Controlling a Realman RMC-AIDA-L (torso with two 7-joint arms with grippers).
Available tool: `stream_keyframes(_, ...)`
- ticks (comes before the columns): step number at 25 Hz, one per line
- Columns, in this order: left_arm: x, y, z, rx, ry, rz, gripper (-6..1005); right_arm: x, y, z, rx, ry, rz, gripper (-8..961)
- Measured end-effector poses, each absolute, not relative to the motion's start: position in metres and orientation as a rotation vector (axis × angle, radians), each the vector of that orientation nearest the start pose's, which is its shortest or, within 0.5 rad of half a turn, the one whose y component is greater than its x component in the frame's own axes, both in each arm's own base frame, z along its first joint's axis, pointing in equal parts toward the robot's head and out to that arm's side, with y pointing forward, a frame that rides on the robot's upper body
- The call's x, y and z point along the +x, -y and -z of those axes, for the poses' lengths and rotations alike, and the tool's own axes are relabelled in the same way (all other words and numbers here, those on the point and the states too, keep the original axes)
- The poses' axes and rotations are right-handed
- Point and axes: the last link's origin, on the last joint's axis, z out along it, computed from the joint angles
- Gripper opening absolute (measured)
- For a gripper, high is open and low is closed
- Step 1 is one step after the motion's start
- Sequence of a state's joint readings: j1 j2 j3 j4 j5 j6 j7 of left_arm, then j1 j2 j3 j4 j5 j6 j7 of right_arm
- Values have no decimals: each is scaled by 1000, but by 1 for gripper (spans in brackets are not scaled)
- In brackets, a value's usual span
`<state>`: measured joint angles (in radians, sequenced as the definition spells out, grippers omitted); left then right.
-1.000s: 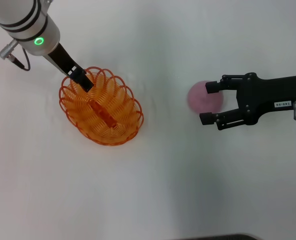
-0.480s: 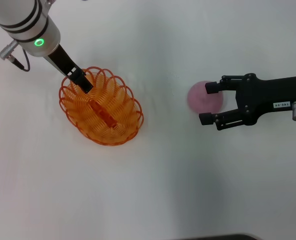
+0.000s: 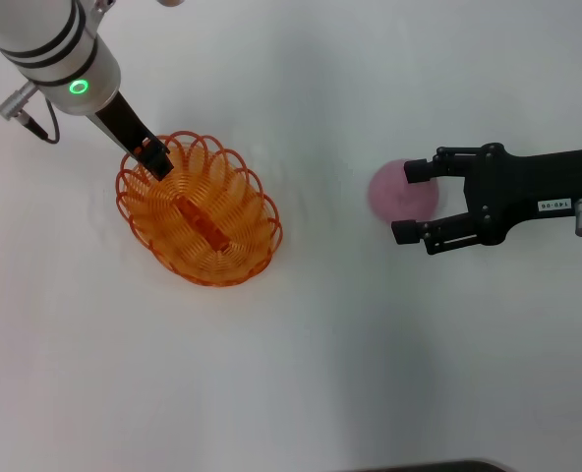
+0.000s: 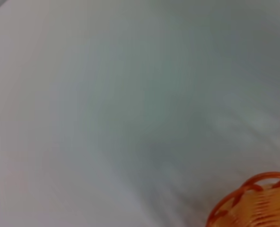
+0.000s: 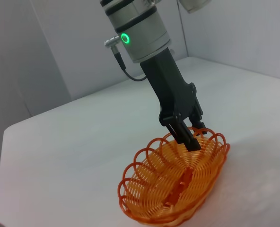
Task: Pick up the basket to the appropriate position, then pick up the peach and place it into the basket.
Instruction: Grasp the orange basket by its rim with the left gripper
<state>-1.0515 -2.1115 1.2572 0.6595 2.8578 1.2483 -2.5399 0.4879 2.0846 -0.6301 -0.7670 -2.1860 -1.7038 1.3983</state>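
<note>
The orange wire basket (image 3: 201, 214) sits on the white table at the left; it also shows in the right wrist view (image 5: 173, 189), and its rim shows in the left wrist view (image 4: 253, 201). My left gripper (image 3: 153, 157) is at the basket's far rim with its fingers slightly apart and holds nothing; the right wrist view shows it too (image 5: 195, 136). The pink peach (image 3: 391, 192) lies on the table at the right. My right gripper (image 3: 409, 203) is open, one finger on each side of the peach, not closed on it.
The white table (image 3: 311, 354) spreads between the basket and the peach. A grey wall (image 5: 50, 52) stands behind the table's far edge.
My left gripper has closed a little at the basket's far rim. The basket, the peach and my right gripper have not moved.
</note>
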Motion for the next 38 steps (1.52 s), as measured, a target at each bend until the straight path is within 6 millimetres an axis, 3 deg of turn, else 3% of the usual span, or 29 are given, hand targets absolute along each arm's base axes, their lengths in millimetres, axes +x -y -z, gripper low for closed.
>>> stream_keyframes(7,-169,-422,53,-2498,819,-755,514,279,-302,-11,-2849,-628,-561,943)
stream_keyframes(10,-169,-422,53,-2498,818,-755,296,279,-302,-12,-2838,-629,-582,943)
stream_keyframes(15,-169,-422,53,-2498,819,-754,122,278,-302,-12,-2830,-630,-594,943)
stream_keyframes(23,-168,-420,53,-2504,822,-765,109,278,-303,-12,-2831,-626,-595,943)
stream_keyframes(38,-140,-416,31,-2533,794,-738,100,277,-303,-12,-2836,-618,-597,943)
